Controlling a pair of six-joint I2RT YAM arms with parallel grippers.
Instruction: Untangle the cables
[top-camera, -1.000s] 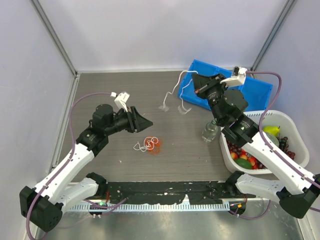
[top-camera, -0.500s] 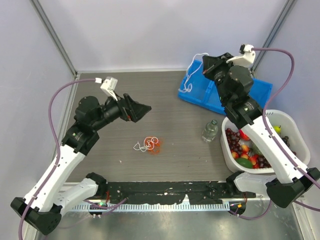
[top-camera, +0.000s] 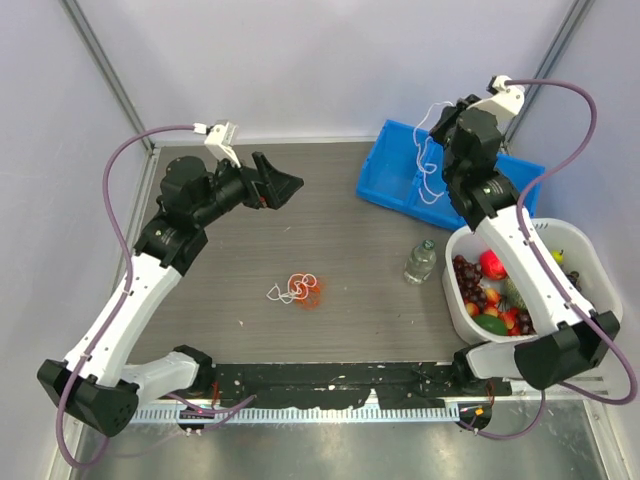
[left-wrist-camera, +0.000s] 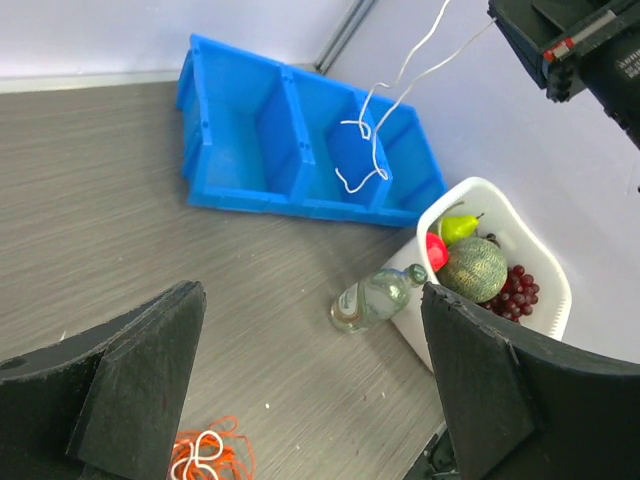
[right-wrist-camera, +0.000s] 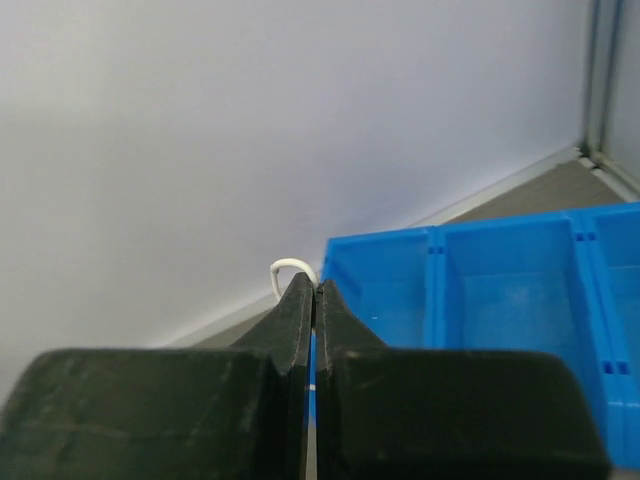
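Right hand pinches a white cable; left hand gapes empty

Overhead view from behind, two wrist views outward, blue bin common to all

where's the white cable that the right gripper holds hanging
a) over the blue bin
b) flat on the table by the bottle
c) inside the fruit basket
A: the white cable dangles from the shut right gripper above the blue bin.
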